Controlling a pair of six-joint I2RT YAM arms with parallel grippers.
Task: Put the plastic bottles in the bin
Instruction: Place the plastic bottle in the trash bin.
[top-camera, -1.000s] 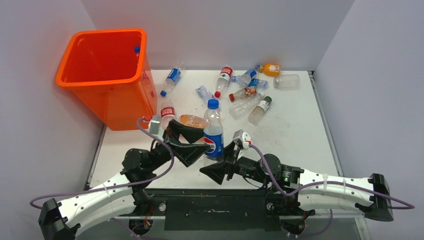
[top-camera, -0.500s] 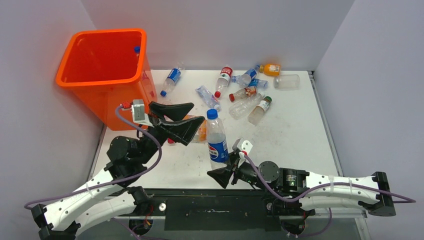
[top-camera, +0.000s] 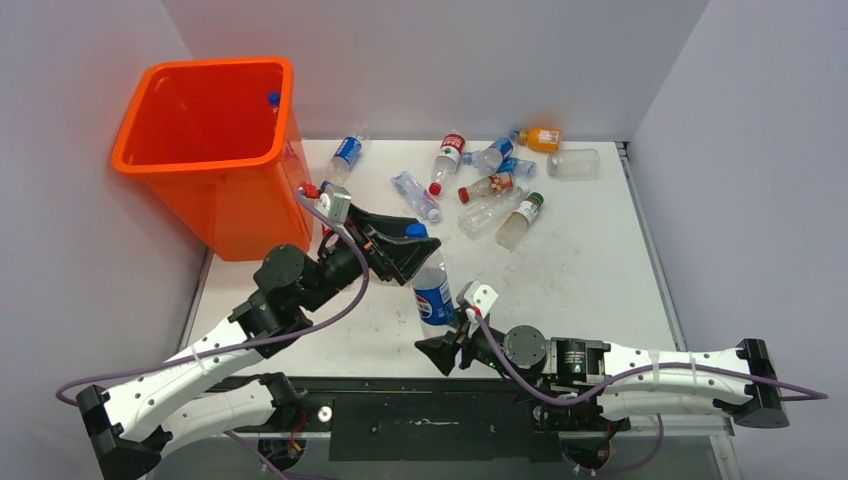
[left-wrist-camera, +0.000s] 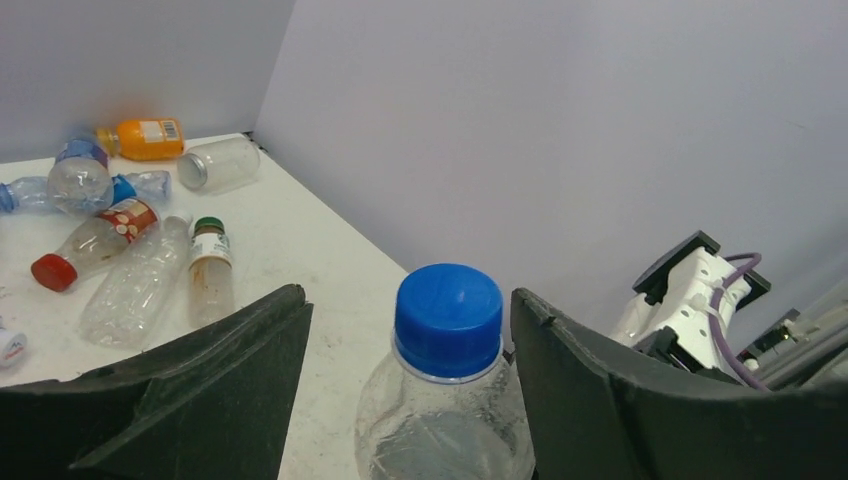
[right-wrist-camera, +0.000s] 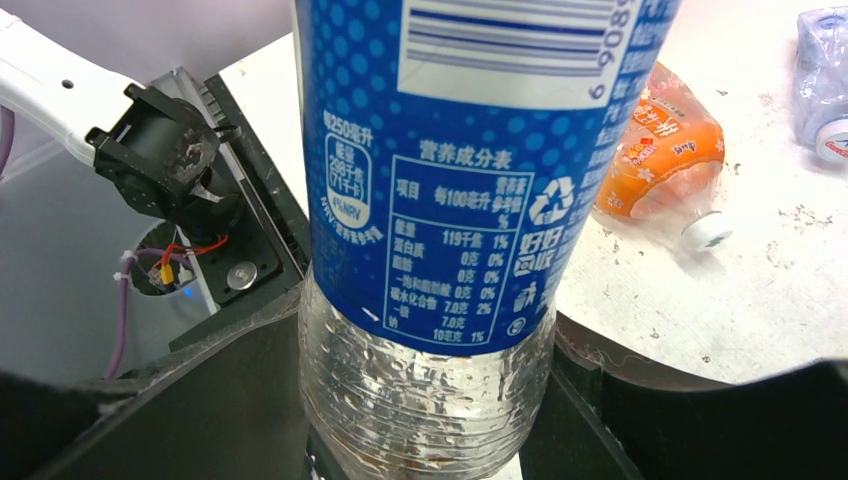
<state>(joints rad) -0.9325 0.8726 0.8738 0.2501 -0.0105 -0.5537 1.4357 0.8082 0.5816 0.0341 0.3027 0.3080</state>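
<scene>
We find the blue-labelled bottle (top-camera: 432, 290) upright, right of the bin (top-camera: 200, 162) and forward of it, clear of its wall. The right gripper (right-wrist-camera: 425, 400) is clamped on the bottle's base. The left gripper (left-wrist-camera: 410, 300) straddles the blue cap (left-wrist-camera: 448, 320), jaws parted with a gap on each side. We judge a handover to be in hand. The left jaws must seat on the neck before the right lets go, then lift above the bin's rim.
</scene>
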